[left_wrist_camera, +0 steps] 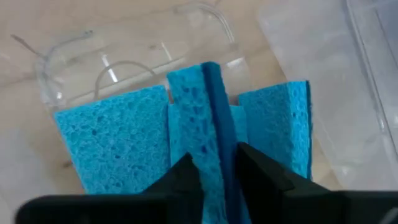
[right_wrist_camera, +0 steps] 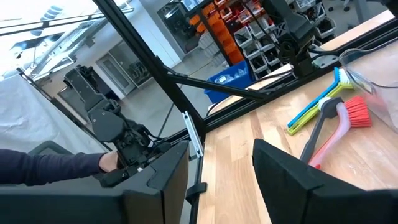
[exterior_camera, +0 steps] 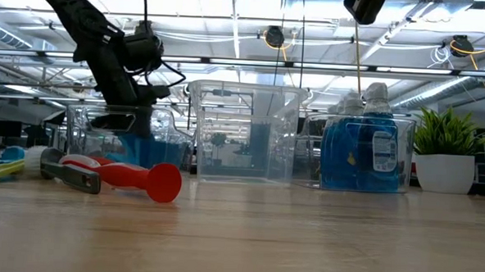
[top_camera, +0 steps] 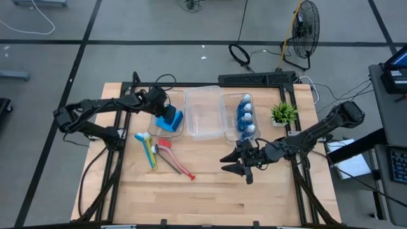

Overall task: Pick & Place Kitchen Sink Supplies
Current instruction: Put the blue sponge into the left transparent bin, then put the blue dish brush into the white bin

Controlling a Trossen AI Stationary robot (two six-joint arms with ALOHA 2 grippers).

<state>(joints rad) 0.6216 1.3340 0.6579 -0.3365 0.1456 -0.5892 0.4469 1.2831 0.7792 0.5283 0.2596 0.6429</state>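
Left gripper (left_wrist_camera: 214, 171): down inside the left clear plastic bin (top_camera: 166, 97) at the far left of the table, fingers narrowed onto a flat blue rectangular sponge (left_wrist_camera: 208, 134) standing on edge.
Other sponges: two more flat blue sponges are in the same bin, one on each side of the held one (left_wrist_camera: 115, 140) (left_wrist_camera: 280, 127), touching it.
Right gripper (top_camera: 236, 163): over bare wood at the near right, below the right bin, fingers part open and holding nothing.
Middle clear plastic bin (top_camera: 205, 114): between the other two, touching or just beside each; nothing shows inside it.
Right clear plastic bin (top_camera: 227, 117): holds the small blue-and-white bottles (top_camera: 245, 116) in a row from far to near.
Red long-handled dish brush (top_camera: 177, 160): lies on the wooden table (top_camera: 159, 197) near the left bin, handle running toward the near right.
Yellow-green long-handled dish brush (top_camera: 154, 151) and light blue long-handled dish brush (top_camera: 145, 147): lie side by side just left of the red one, heads toward the bin.
Small green potted plant (top_camera: 283, 113): at the far right, just beside the bottle bin.
Person: a dark sleeve (right_wrist_camera: 50, 167) and a hand show beyond the table edge in the right wrist view.
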